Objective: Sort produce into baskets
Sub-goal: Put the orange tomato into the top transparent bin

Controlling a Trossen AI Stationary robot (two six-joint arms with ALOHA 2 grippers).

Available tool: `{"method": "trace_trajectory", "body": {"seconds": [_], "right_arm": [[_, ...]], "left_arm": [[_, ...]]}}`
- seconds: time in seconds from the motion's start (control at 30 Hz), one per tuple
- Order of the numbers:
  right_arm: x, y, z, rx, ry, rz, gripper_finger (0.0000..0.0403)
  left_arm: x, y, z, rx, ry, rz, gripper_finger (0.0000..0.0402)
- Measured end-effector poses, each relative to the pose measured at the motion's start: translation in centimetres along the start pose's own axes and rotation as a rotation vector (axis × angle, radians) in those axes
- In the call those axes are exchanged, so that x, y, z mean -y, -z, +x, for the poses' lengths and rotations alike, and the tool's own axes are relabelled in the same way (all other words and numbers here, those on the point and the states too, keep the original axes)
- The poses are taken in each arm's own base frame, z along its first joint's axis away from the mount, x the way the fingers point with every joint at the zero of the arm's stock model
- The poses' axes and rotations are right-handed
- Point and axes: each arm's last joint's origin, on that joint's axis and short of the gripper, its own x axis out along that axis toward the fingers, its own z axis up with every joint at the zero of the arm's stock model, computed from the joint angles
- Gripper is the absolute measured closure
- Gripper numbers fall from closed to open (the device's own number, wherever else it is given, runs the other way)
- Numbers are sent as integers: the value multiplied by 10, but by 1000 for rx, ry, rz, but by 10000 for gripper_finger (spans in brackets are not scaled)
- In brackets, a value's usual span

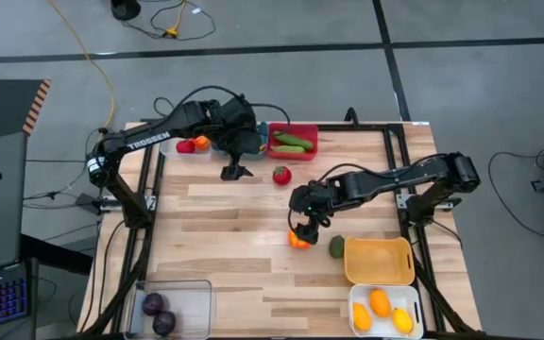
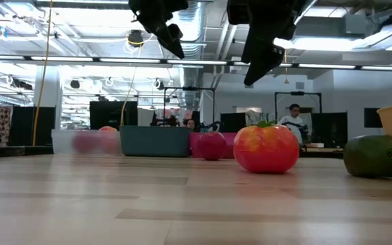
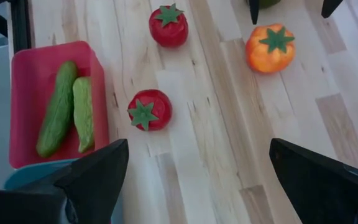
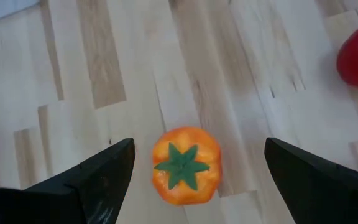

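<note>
An orange tomato [image 4: 185,165] lies on the wooden table, and my right gripper [image 4: 199,155] hangs open above it, one finger on either side, touching nothing. In the high view that gripper [image 1: 302,223] is at mid-table over the tomato [image 1: 298,240]. My left gripper [image 1: 235,172] hovers open near the far edge beside a red basket [image 1: 306,131] that holds two green cucumbers [image 3: 67,109]. Two red tomatoes [image 3: 149,110] [image 3: 168,25] rest on the table past its fingers. A green piece [image 1: 336,247] lies beside the orange-yellow basket [image 1: 379,262].
A white basket [image 1: 360,295] at the near right holds three yellow-orange fruits. At the near left a clear basket [image 1: 189,287] has two purple pieces. A pale basket [image 1: 179,149] with red and orange produce stands at the far left. A teal basket [image 3: 27,174] sits beside the red one.
</note>
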Motion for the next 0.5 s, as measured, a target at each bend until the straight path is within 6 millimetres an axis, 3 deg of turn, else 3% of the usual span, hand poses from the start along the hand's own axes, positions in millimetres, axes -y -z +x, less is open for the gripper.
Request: {"method": "trace_trajectory", "body": {"seconds": [0.5], "right_arm": [[0, 0, 0, -2, -6, 0, 5]], "left_arm": [[0, 0, 0, -1, -1, -2, 24]]}}
